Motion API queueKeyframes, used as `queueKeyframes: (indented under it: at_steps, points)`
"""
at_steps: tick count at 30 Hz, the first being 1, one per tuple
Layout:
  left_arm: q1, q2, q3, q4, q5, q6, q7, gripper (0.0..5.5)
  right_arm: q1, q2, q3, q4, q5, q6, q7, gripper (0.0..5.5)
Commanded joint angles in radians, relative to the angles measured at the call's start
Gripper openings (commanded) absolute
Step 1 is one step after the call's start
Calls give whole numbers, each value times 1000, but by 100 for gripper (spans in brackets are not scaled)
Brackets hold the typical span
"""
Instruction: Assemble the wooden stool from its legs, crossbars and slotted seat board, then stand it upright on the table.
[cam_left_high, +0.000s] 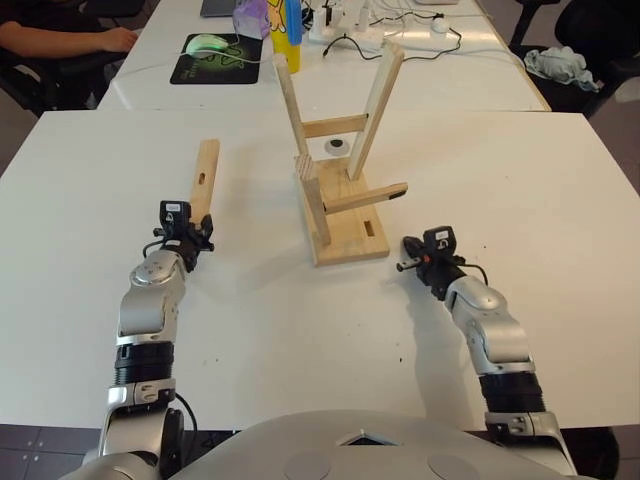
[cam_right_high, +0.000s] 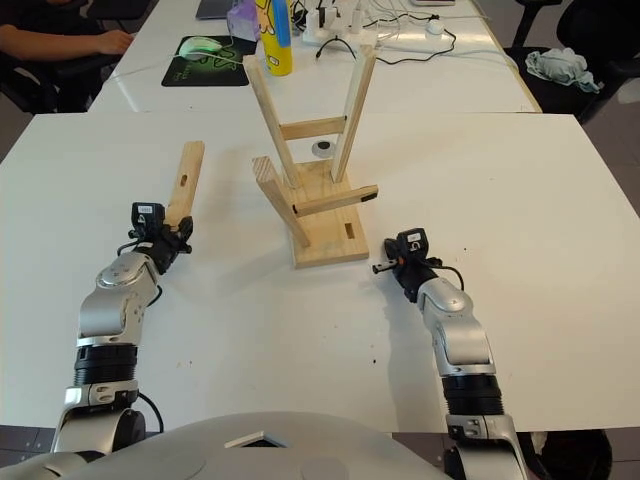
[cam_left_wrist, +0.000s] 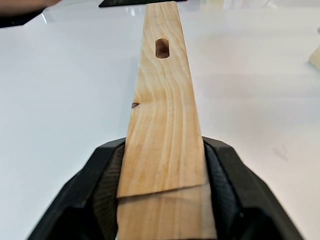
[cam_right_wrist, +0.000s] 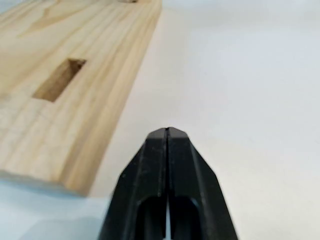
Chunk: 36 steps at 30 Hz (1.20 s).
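The slotted seat board (cam_left_high: 352, 238) lies flat mid-table with three legs standing up from it, two of them joined by a crossbar (cam_left_high: 334, 127); another crossbar (cam_left_high: 364, 197) juts from the near leg. A loose wooden leg (cam_left_high: 204, 178) with a slot lies on the table to the left. My left gripper (cam_left_high: 196, 236) is shut on its near end, and the leg (cam_left_wrist: 161, 112) runs away between the black fingers (cam_left_wrist: 102, 187). My right gripper (cam_right_wrist: 167, 131) is shut with nothing in it, just off the seat board's (cam_right_wrist: 75, 90) near right corner, by an empty slot (cam_right_wrist: 59, 79).
A second table behind holds a mouse pad with a mouse (cam_left_high: 210, 46), a yellow bottle (cam_left_high: 289, 28), cables and a power strip (cam_left_high: 375, 30). A small dark round object (cam_left_high: 336, 146) lies behind the stool. White tabletop (cam_left_high: 520, 190) spreads to the right.
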Motion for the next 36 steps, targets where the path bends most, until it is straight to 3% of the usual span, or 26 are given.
queueKeyframes:
  at_steps: [1, 13, 17, 20, 23, 26, 30, 36]
  points:
    - [-81, 12, 38, 10, -14, -88, -7, 205, 16, 34, 75, 59, -19, 6, 34, 0]
    - [-221, 105, 148, -38, -55, -212, -38, 205, 35, 23, 98, 48, -32, -17, 34, 0]
    - [-296, 142, 201, -101, -158, -223, -109, 205, 28, -28, 1, 61, -17, -42, 15, 0]
    - [-369, 196, 248, -154, -308, -148, -201, 205, -3, -98, -116, 50, 43, -75, 60, 0]
    - [-430, 283, 278, -203, -478, -14, -310, 205, -58, -183, -240, 32, 130, -61, 128, 37]
    - [-477, 345, 277, -275, -666, 140, -394, 205, -155, -245, -353, 12, 265, -6, 198, 77]
    - [-497, 339, 243, -369, -916, 328, -396, 205, -241, -299, -462, -116, 602, 204, 339, 131]
    - [-400, 315, 135, -476, -1022, 427, -407, 205, -267, -348, -501, -266, 1044, 488, 421, 221]
